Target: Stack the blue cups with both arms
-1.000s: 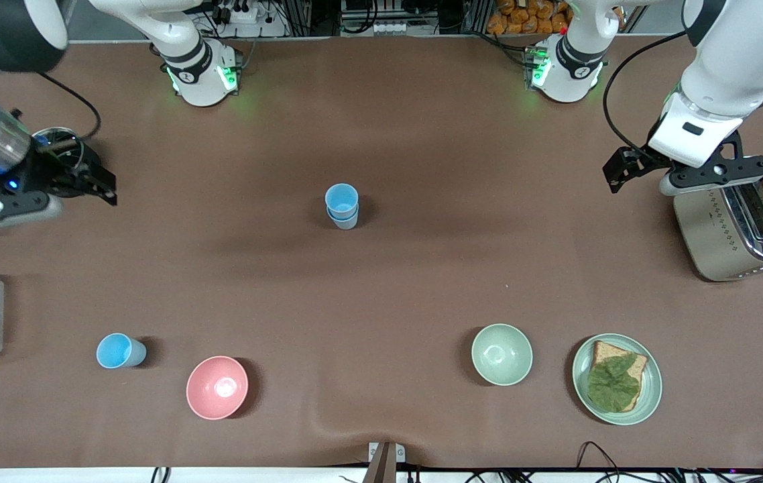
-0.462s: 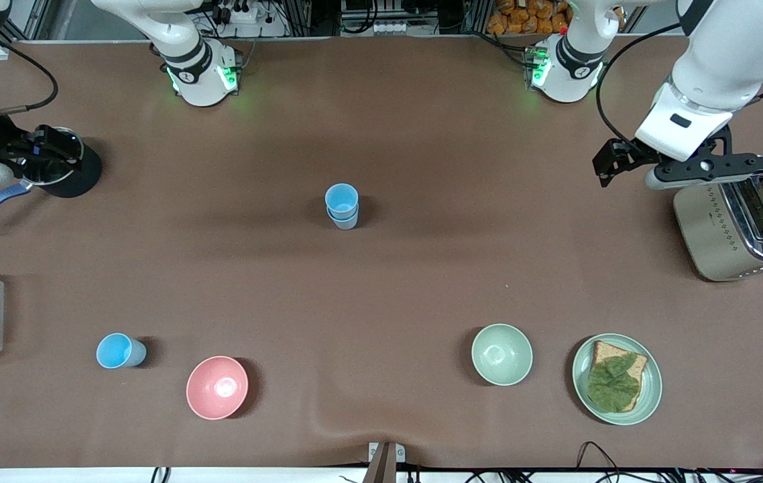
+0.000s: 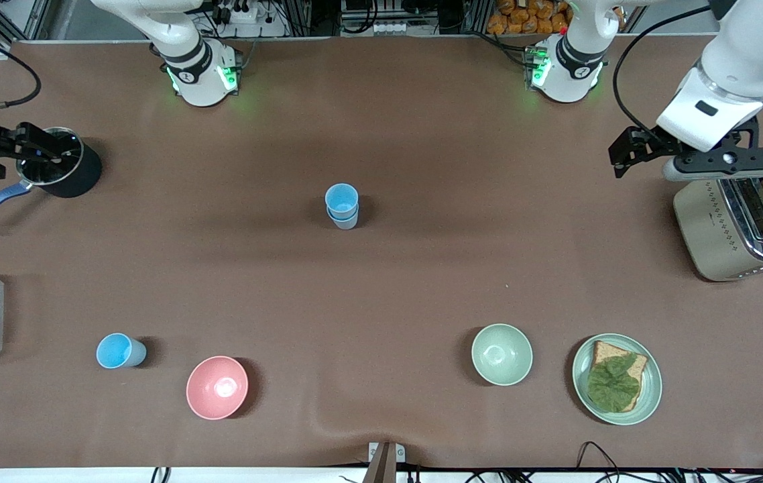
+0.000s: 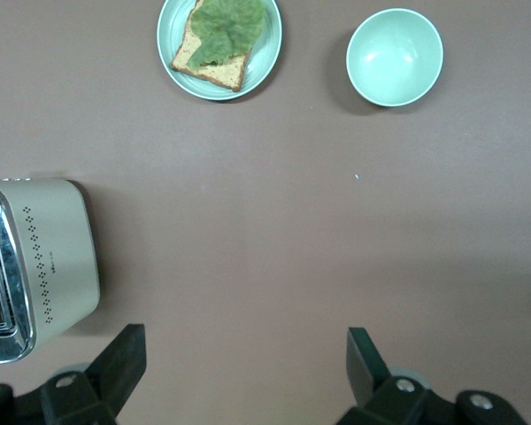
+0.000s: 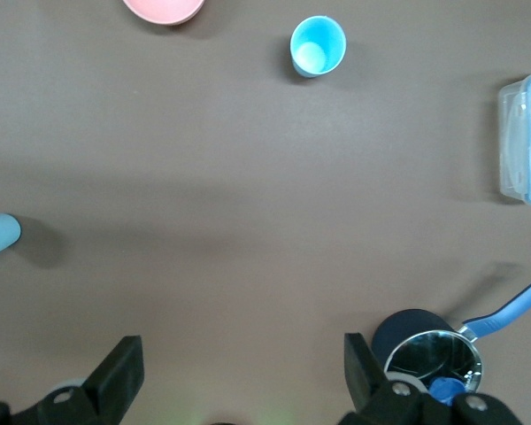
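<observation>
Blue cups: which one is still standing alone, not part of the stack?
The single blue cup beside the pink bowl, toward the right arm's end and nearer the front camera. The stacked cups sit mid-table.

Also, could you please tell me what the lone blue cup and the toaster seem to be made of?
The lone sky-blue handleless cup looks like matte plastic: uniform colour, soft sheen, no sharp reflections. The boxy cream-sided toaster seems to be metal: a painted, satin body with a bright, mirror-like chrome top around the slots.

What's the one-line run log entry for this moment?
two blue cups stacked mid-table | third blue cup alone beside pink bowl | left end effector open by toaster | right end effector open over saucepan
</observation>
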### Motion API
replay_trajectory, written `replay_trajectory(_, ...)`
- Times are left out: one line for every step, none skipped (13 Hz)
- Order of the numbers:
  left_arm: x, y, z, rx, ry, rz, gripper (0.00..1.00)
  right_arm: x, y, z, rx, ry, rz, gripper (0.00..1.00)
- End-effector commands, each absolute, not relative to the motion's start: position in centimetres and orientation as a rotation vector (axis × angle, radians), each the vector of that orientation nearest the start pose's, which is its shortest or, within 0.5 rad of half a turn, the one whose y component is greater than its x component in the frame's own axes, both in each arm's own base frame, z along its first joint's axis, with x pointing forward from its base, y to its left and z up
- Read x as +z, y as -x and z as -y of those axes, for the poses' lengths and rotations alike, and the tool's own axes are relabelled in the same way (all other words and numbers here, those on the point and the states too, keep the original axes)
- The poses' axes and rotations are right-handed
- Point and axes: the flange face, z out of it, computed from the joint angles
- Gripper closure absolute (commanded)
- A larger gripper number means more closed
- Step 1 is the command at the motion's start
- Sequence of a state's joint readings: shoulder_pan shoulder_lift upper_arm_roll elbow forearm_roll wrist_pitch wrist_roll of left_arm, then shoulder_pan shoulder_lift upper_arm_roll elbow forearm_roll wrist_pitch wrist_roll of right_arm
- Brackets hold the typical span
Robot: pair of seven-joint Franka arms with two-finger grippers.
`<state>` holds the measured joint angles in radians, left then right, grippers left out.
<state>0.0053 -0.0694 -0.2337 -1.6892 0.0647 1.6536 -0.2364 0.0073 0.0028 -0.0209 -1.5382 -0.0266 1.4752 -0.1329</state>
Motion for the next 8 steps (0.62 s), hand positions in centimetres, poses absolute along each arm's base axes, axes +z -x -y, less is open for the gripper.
replay_trajectory(63.6, -52.9, 9.9, -0.094, 3.098, 0.001, 0.00, 64.3, -55.0, 2.6, 0.095, 3.165, 0.168, 0.00)
replay_trajectory(63.8, -53.2, 9.3, -0.098, 3.105, -0.046, 0.00, 64.2, -55.0, 3.2, 0.095, 3.155, 0.144, 0.00)
replay_trajectory(63.8, -53.3, 9.3, -0.096, 3.112, -0.077, 0.00, 64.2, -55.0, 3.6, 0.098, 3.154, 0.135, 0.00)
replay_trajectory(64.3, -54.2, 8.3, -0.118, 3.109, -0.053, 0.00, 64.1, -54.8, 4.2, 0.114, 3.148, 0.113, 0.00)
replay_trajectory(64.4, -56.5, 6.4, -0.125, 3.115, -0.005, 0.00, 63.9, -54.7, 4.9, 0.119, 3.117, 0.082, 0.00)
replay_trajectory(65.3, -57.0, 5.9, -0.099, 3.118, -0.015, 0.00, 63.8, -54.7, 5.5, 0.115, 3.093, 0.056, 0.00)
replay_trajectory(65.2, -57.0, 6.0, -0.092, 3.118, -0.018, 0.00, 63.9, -54.7, 5.4, 0.115, 3.093, 0.056, 0.00)
replay_trajectory(65.2, -57.0, 6.2, -0.092, 3.118, -0.018, 0.00, 63.9, -54.7, 5.3, 0.116, 3.096, 0.046, 0.00)
